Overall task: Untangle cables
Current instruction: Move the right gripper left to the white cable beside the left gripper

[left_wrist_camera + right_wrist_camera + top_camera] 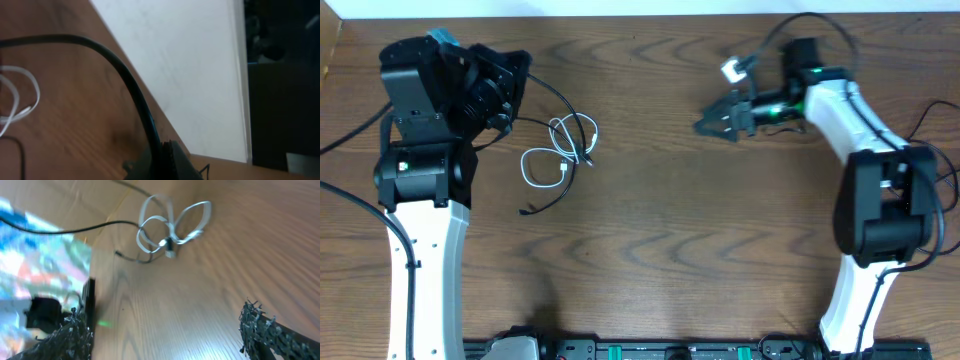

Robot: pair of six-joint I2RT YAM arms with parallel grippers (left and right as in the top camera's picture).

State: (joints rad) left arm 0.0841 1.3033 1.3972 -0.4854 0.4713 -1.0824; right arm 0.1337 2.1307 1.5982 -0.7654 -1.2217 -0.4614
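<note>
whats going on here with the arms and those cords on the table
Two robot arms are sorting out a small tangle of cables on a wooden table. The left fingers are shut, apparently on the black cable, which runs toward the looped white cable. The two cables lie twisted together, not yet separated. The right fingers are open and hover over bare wood to one side, touching nothing.

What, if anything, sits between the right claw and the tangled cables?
Nothing visible. In the overhead view only bare table separates the open right claw from the cables; the right wrist view shows the same bare wood with the cables beyond it.
</note>
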